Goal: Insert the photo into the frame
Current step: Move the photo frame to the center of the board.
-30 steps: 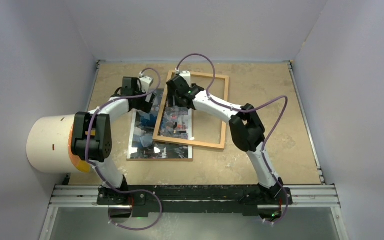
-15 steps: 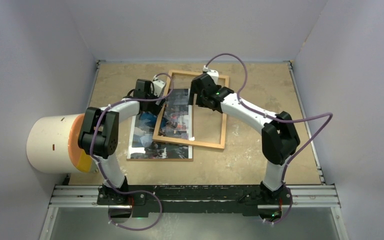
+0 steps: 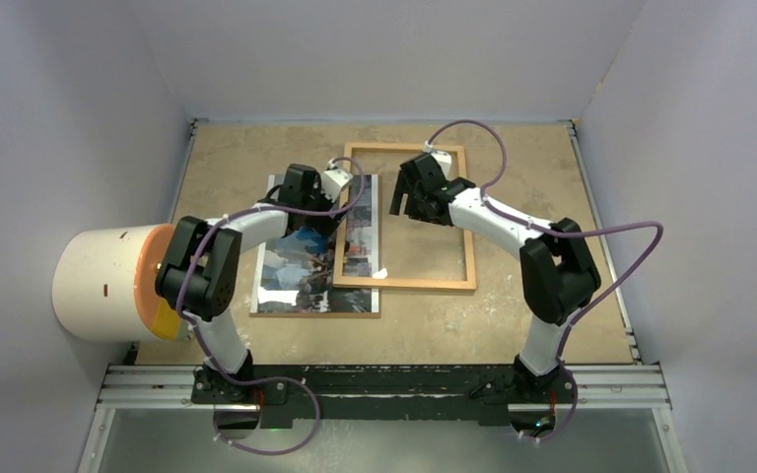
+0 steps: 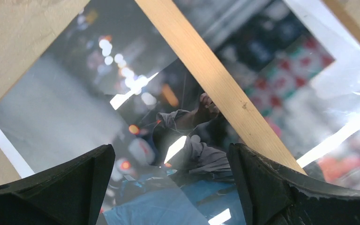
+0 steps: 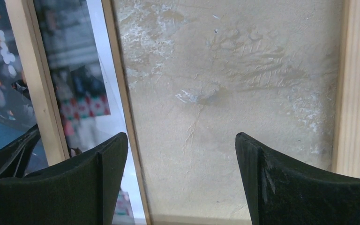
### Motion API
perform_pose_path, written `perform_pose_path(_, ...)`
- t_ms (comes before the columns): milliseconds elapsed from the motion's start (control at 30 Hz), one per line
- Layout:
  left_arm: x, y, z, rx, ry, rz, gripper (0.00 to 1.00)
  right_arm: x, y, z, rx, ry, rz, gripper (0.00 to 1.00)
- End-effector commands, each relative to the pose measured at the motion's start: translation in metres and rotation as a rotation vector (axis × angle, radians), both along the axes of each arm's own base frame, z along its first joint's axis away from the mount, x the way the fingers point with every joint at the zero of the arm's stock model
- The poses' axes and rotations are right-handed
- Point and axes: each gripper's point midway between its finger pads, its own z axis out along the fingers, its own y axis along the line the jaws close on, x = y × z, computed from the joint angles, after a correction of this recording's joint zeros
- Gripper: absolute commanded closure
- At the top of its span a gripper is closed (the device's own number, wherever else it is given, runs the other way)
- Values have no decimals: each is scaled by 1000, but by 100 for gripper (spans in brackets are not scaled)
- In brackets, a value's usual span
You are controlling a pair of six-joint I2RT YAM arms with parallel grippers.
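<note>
Frame: we see the frame (image 3: 406, 285) as a rectangle of thin light-wood moulding. It lies flat on the table (image 3: 532, 177), with its left rail crossing the right part of the photo.
Photo: the photo (image 3: 296, 258) is a glossy print in dark, blue and white tones. It lies face up, left of centre, on a brown backing board (image 3: 315, 313) whose edge shows along the near side.
Left gripper: the left gripper (image 4: 168, 187) has matte black fingers spread wide with nothing between them. It hovers over the photo and the frame's left rail.
Right gripper: the right gripper (image 5: 180, 187) also has its fingers wide apart, and we see nothing in its grasp. It hangs above the glass pane.
Left wrist only: here we get the glare streaks, the blurred lights and red patches in the print, and a small dark speck in the smooth rail.
Right wrist only: through the clear glass we see the table's tan, pitted, cracked surface. Both long rails and the photo's white border also show.
Top view only: this gives us the whole outlines, plus a pale cylinder (image 3: 99, 284) with an orange end at the left wall.
</note>
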Motion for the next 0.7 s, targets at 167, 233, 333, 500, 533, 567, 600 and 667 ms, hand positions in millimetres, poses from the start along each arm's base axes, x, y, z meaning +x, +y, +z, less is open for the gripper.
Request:
perform_pose_path(167,34,61,59,-110,-20,189,1,14,57,5,51,-30,101,17)
perform_pose_path(233,42,90,64,-76,-25,292,1,16,82,10,45,-49,144,18)
perform_pose_path(333,43,124,59,48,-46,402,2,17,115,11,36,-52,200,19)
perform_pose_path(500,27,136,30,127,31,423,2,20,148,-3,-21,-33,235,22)
perform_pose_path(533,24,137,25,138,42,421,2,21,151,-6,-36,-29,232,22)
perform_pose_path(567,22,139,21,148,51,419,2,21,153,-11,-53,-18,231,22)
perform_pose_path(600,21,140,19,156,54,417,2,22,155,-15,-67,-13,230,23)
perform_pose_path(667,18,140,18,162,57,415,2,23,159,-23,-95,-7,228,25)
